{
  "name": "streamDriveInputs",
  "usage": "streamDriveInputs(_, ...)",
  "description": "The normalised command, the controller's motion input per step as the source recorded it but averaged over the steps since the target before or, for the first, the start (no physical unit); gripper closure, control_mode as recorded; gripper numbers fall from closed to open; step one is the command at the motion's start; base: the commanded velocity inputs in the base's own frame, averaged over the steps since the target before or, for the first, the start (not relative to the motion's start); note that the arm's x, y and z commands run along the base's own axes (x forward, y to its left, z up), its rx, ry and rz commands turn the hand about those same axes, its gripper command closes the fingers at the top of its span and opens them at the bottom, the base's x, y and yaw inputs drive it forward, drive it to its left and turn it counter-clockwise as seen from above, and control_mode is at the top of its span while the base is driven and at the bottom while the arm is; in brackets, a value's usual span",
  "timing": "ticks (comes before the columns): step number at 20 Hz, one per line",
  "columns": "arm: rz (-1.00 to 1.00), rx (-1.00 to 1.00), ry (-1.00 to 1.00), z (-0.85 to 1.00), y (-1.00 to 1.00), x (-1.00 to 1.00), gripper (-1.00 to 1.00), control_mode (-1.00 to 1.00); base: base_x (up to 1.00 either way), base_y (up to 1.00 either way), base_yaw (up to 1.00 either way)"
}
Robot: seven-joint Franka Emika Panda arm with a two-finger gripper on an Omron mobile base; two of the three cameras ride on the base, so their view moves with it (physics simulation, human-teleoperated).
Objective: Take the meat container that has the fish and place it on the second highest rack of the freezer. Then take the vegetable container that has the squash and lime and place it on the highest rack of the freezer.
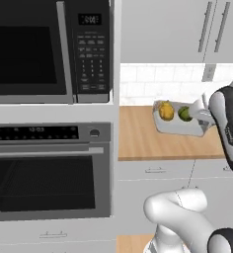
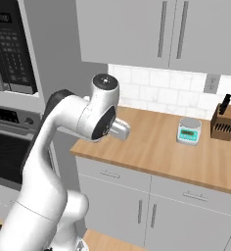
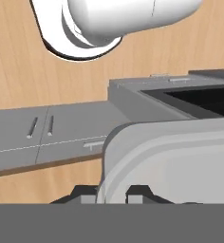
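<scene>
Gripper [image 3: 111, 194] fingers are clamped on the near rim of the vegetable container [image 1: 180, 124], which is held in the air, well clear of the counter [image 1: 138, 136], extending away from the fingers toward the left.

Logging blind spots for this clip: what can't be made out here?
- Pale grey vegetable container holding a yellow squash and green lime: its right end is hidden by the white arm in the left base view.
- Gripper: the grip point is cut off by the hand view's bottom edge.
- Small digital scale: readout too small.
</scene>
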Motion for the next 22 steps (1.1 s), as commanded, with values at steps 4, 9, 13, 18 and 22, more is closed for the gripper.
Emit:
streamDriveInputs(4,0.11,-0.04,-0.11,0.72,0.16,-0.51,1.00,-1.00,0.00,0.00,0.00)
streamDriveInputs(9,0.10,-0.06,-0.09,0.43,0.10,-0.70,1.00,-1.00,0.00,0.00,0.00)
streamDriveInputs(13,0.12,-0.10,-0.06,0.14,0.14,-0.64,1.00,-1.00,0.00,0.00,0.00)
streamDriveInputs(18,0.01,-0.07,-0.03,0.02,0.14,-0.18,1.00,1.00,0.00,0.03,0.00)
streamDriveInputs(22,0.00,0.00,0.00,0.00,0.00,0.00,1.00,1.00,-0.09,0.00,0.00)
